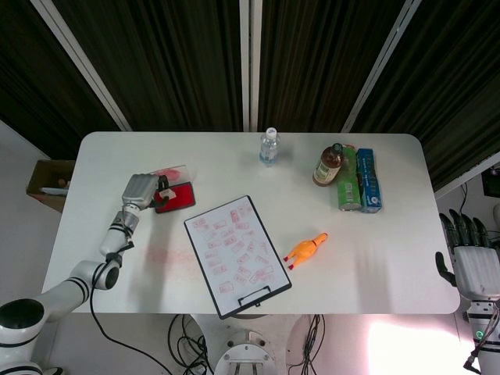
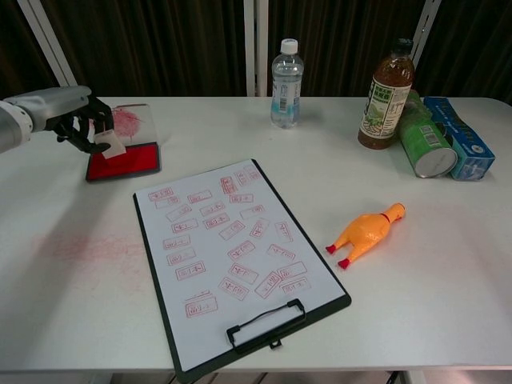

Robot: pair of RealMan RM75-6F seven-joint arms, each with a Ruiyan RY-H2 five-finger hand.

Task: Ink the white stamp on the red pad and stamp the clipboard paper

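My left hand grips the white stamp and holds it over the left part of the red ink pad; I cannot tell if it touches the pad. The pad's clear lid, smeared red, lies open behind it. The black clipboard lies mid-table, its paper covered with several red stamp marks. My right hand hangs open off the table's right edge, holding nothing.
A water bottle stands at the back centre. A black-capped bottle, a green can on its side and a blue box sit back right. An orange rubber chicken lies right of the clipboard. Red smears mark the table's left.
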